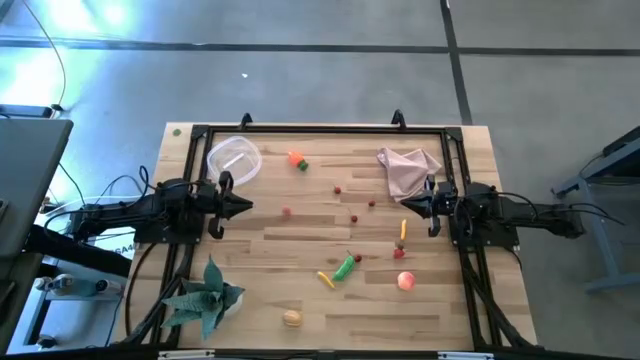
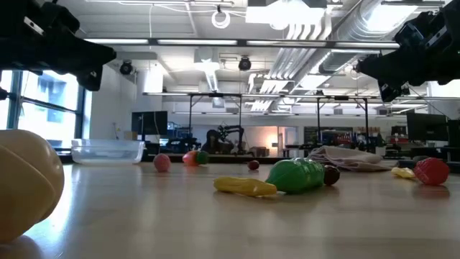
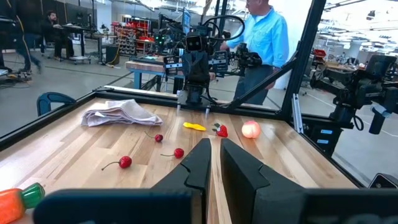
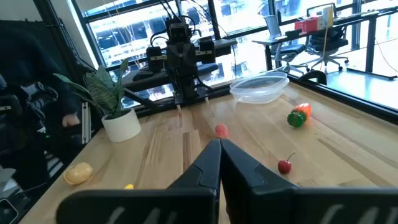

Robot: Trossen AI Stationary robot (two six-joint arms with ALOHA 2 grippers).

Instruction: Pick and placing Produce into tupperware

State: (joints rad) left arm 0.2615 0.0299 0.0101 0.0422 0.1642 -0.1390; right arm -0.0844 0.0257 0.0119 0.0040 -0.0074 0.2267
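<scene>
Produce lies scattered over the table, none in the tupperware at the far left corner. Left gripper, fingers pressed together and empty, hovers just near-side of the tub. Right gripper, likewise pressed together and empty, waits opposite. Carrot sits just beside the tub toward the right; left arm is nearer. Its long axis runs diagonally, far left to near right, by my reading.

From here everything reads bright and even: ceiling lights glare in the low view, the near tan lump looks soft, perhaps out of focus, and shadows stay faint.
</scene>
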